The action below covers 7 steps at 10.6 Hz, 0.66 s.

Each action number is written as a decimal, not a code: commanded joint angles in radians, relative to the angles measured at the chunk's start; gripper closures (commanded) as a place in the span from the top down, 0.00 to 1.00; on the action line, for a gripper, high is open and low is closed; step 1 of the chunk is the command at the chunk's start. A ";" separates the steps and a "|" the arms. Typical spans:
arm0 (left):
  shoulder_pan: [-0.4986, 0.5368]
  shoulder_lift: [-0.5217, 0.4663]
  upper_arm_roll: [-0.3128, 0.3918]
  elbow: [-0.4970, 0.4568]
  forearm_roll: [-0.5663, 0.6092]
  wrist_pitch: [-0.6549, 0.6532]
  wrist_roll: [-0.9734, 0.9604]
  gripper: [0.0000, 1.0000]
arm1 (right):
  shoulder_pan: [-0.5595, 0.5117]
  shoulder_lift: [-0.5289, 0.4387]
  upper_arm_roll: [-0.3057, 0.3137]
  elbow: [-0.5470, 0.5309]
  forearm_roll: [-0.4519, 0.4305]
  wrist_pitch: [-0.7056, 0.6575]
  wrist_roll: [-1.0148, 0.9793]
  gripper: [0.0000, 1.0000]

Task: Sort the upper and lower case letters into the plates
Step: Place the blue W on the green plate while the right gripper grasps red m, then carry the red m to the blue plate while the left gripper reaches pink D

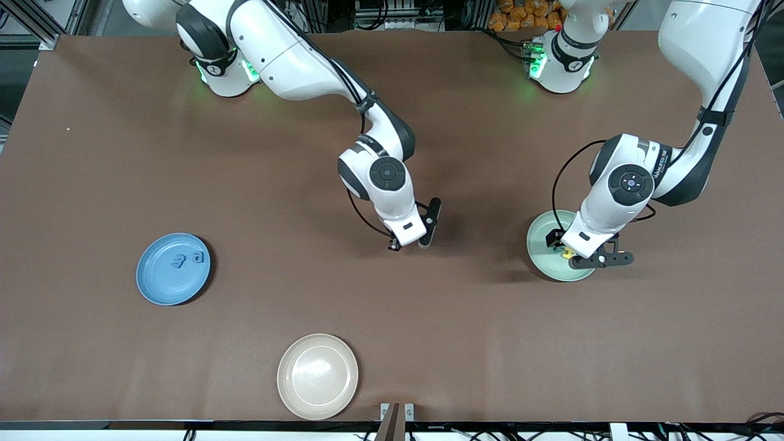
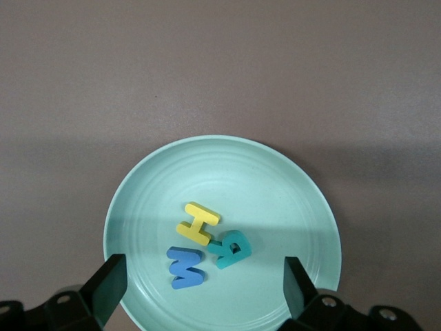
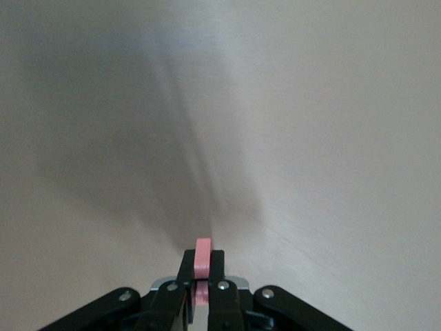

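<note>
Mint plate (image 2: 138,186): toward left arm's end, holds yellow H (image 2: 198,223), blue M (image 2: 186,267), teal letter (image 2: 232,249), all flat, clustered.
Blue plate (image 1: 153,285): toward right arm's end, w/ two blue letters (image 1: 187,259) lying flat.
Red letter (image 3: 202,256): pinched on edge, above bare table.

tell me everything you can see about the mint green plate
The mint green plate is round, pale and smooth, like plastic, with a raised rim and faint rings inside. It lies flat on the brown table toward the left arm's end. Three toy letters lie in it: a yellow H touching a teal letter, and a blue M beside them. The left gripper hangs open above the plate, touching nothing.
</note>
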<state>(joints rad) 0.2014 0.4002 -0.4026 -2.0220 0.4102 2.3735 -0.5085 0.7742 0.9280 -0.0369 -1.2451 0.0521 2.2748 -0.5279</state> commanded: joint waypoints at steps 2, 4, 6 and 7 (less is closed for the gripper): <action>-0.045 0.000 -0.005 0.032 -0.022 -0.016 0.033 1.00 | -0.152 -0.128 0.012 -0.033 -0.005 -0.128 -0.139 0.00; -0.112 0.003 -0.034 0.048 -0.024 -0.016 0.031 1.00 | -0.245 -0.234 0.012 -0.084 -0.005 -0.220 -0.142 0.00; -0.203 0.003 -0.036 0.063 -0.025 -0.016 0.022 1.00 | -0.327 -0.314 -0.010 -0.173 -0.008 -0.221 -0.133 0.00; -0.247 0.006 -0.035 0.063 -0.027 -0.016 0.012 1.00 | -0.349 -0.337 -0.052 -0.225 -0.009 -0.215 -0.133 0.00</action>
<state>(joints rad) 0.0087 0.4004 -0.4438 -1.9768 0.4075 2.3734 -0.5037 0.4638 0.6703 -0.0597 -1.3321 0.0514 2.0389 -0.6616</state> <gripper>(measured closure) 0.000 0.894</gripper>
